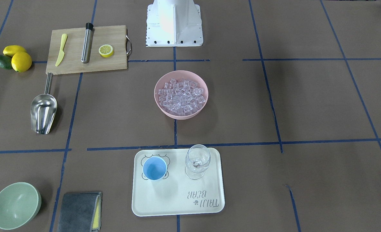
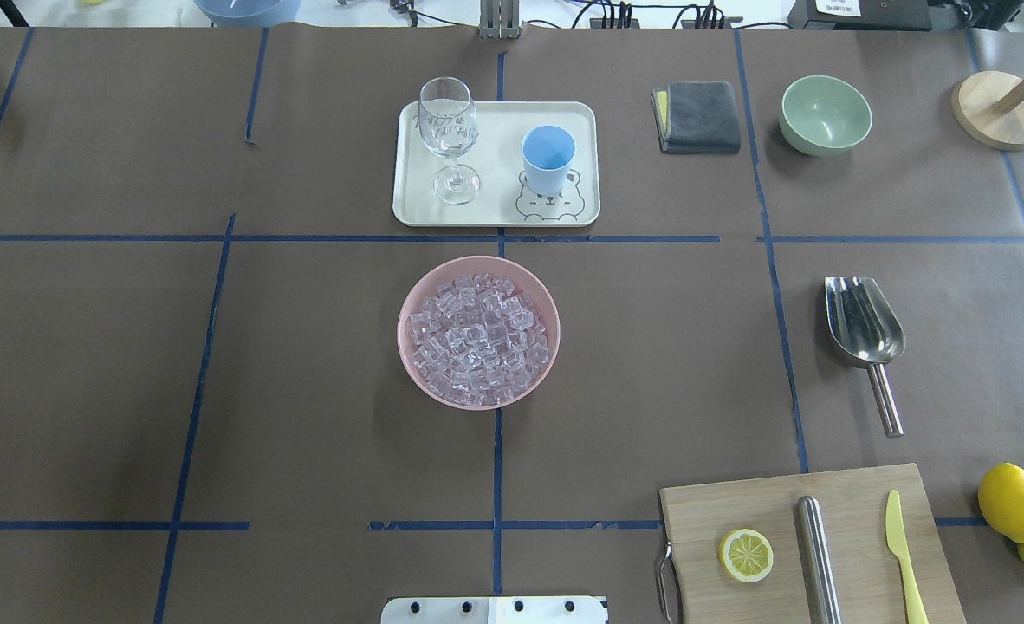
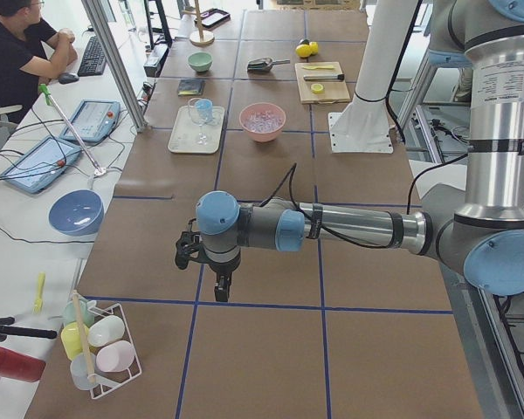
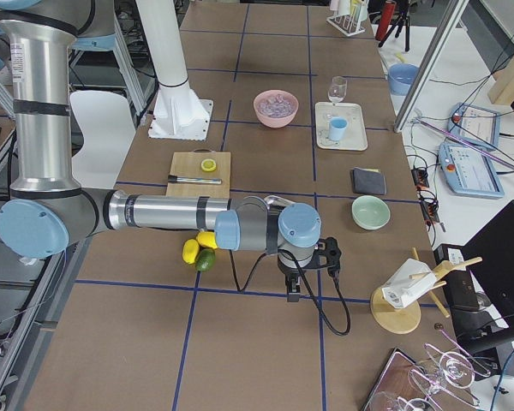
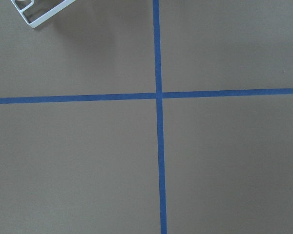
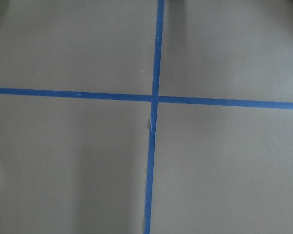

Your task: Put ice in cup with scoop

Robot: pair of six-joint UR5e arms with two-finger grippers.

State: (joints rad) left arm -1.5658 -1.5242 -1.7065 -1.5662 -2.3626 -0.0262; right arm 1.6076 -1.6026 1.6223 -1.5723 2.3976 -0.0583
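The ice [image 1: 181, 96] is a heap of clear cubes in a pink bowl [image 2: 408, 347] at the table's middle. The light blue cup [image 2: 548, 159] stands upright and empty on a white tray [image 2: 495, 208], next to a stemmed glass [image 2: 448, 130]. The steel scoop [image 2: 864, 321] lies alone on the paper to the right in the overhead view, handle toward the robot. My left gripper [image 3: 220, 288] and right gripper [image 4: 293, 291] hang over the table's far ends, away from all of these. I cannot tell whether they are open or shut. Both wrist views show only paper and blue tape, apart from the corner of a white rack in the left one.
A wooden cutting board [image 2: 858, 511] holds a lemon half [image 2: 746, 555], a steel cylinder [image 2: 817, 555] and a yellow knife [image 2: 902, 555]. Whole lemons [image 2: 1011, 501], a pale green bowl [image 2: 825, 113] and a grey cloth [image 2: 698, 115] are on the same side as the scoop.
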